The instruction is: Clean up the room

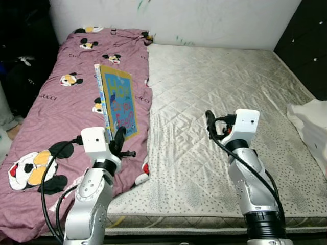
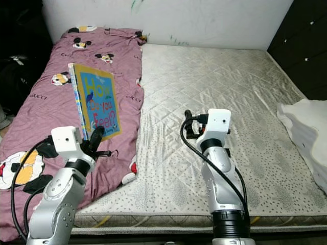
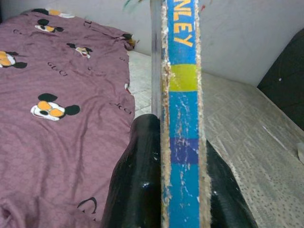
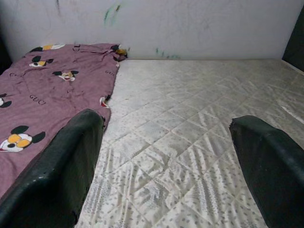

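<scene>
One risk: left gripper clenches just the lower spine of the tall children's book, which could lever out sideways; right gripper spread, empty.

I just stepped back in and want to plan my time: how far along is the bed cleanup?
Early stage. In hand: the left gripper is shut on the book, lifted above the purple blanket. The right gripper is open over the bare mattress. Left: putting the book away, the rumpled blanket, and the white cloth at the edge.
</scene>
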Controlling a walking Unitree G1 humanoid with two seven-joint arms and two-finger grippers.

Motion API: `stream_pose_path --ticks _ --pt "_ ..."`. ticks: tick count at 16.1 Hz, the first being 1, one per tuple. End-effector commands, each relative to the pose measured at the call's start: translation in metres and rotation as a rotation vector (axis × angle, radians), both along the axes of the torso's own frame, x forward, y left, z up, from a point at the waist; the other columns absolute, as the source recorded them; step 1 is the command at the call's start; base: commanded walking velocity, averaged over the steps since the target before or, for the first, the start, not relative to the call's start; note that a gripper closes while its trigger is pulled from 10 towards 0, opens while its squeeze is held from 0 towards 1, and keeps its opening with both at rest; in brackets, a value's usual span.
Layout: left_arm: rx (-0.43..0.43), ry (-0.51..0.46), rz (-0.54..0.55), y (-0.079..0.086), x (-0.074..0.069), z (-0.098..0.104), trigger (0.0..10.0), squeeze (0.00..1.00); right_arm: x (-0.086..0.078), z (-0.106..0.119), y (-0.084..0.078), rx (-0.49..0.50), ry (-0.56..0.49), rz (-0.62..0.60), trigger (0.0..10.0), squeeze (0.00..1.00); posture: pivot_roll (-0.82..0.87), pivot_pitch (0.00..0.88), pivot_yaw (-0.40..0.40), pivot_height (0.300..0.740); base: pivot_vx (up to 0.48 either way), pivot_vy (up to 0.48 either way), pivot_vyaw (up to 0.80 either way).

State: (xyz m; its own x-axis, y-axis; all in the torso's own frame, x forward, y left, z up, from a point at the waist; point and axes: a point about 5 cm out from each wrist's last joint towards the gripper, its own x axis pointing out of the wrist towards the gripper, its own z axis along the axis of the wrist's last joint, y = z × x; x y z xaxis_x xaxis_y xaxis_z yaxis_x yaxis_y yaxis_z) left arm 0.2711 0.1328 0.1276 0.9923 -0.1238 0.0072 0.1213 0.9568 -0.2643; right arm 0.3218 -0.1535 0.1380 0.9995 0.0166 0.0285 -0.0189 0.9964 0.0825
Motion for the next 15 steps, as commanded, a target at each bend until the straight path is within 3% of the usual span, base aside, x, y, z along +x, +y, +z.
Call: stream_pose_path --ticks 1,4,9,15 --pt "-0.015 -0.033 -0.003 -0.0027 0.0023 0.0060 10.0 0.00 0.0004 -0.0008 -0.0032 -0.001 0.003 -0.018 10.0 0.00 -0.05 0.060 -0.036 0.740 0.000 0.000 0.00" --pt "-0.014 -0.031 -0.002 -0.0030 0.0023 0.0060 10.0 0.00 -0.0002 -0.0018 -0.0037 -0.002 0.007 -0.022 10.0 0.00 -0.05 0.060 -0.036 0.740 0.000 0.000 0.00" --pt "-0.009 -0.034 -0.008 -0.0048 0.0016 0.0062 10.0 0.00 -0.0015 -0.0015 -0.0046 -0.004 0.005 -0.025 10.0 0.00 -0.06 0.067 -0.037 0.740 0.000 -0.164 -0.73" --pt "-0.009 -0.027 -0.007 -0.0049 0.0003 0.0049 10.0 0.00 -0.0022 -0.0025 -0.0047 -0.008 0.008 -0.024 10.0 0.00 -0.06 0.076 -0.036 0.740 0.000 -0.269 0.00"
